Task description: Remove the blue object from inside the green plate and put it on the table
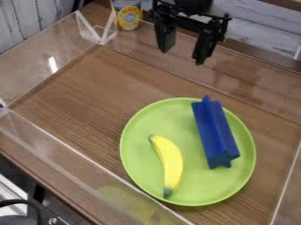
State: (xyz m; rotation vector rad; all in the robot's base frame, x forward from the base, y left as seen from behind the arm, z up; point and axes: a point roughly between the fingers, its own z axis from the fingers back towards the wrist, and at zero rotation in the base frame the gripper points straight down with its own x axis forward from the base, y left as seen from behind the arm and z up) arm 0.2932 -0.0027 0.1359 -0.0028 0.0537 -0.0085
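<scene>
Overhead, fingers (pixel 168 39) spread wide and empty on the gripper (pixel 185 46), arm cut off by the top edge. Well below, blue block (pixel 214 134) lying inside the green plate (pixel 147 132) beside a banana (pixel 167 163); table (pixel 94 88) underneath, clear walls faint.

The plate (pixel 188 151) is a bright lime green, with a solid dark-blue block (pixel 216 132) and a plain yellow banana (pixel 166 163) on it. Table (pixel 94 88) is brown with a wood-grain pattern, and the gripper (pixel 182 44) is all black.
</scene>
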